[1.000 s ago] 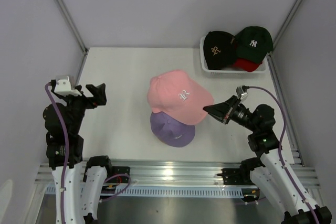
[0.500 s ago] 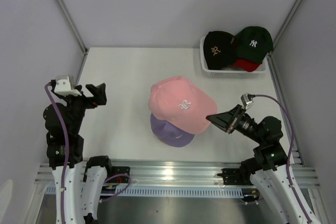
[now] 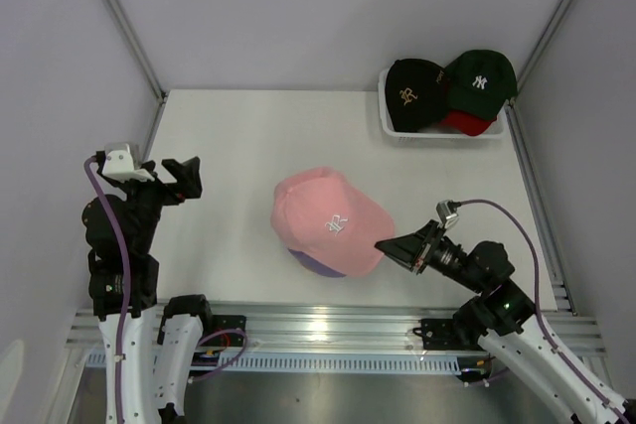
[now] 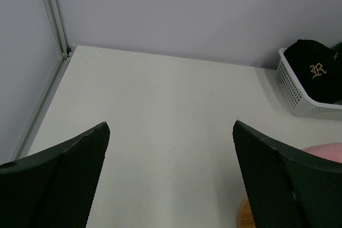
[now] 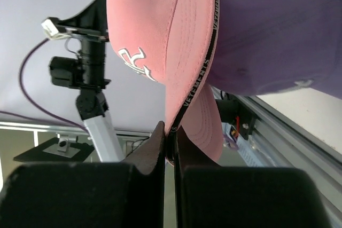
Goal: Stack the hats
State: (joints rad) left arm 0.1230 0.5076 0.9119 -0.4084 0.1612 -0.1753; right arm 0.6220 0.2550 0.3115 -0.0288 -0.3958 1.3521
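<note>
While the right gripper [image 3: 383,243] has its jaws pinched nearly flat on the brim edge of the pink cap [image 3: 328,220], the crown sits just past the fingertips, on the left arm's side. In the right wrist view the brim edge runs straight into the closed jaws. The pink crown is on one side of the pinch line and the purple cap [image 5: 278,25] is on the other, right against it. From above, the pink cap lies over the purple one, with only a purple rim showing at its near edge. I can't tell if it's fully seated.

The left gripper [image 3: 189,178] has its jaws spread wide and holds nothing. Only the table [image 4: 171,105] and a bit of something tan show in the gap between the fingers [image 4: 64,185].

The black cap [image 3: 414,91], dark green cap [image 3: 481,76] and red cap [image 3: 467,123] are in the white mesh basket [image 3: 393,129], well apart from both sets of jaws and far beyond the right one.
</note>
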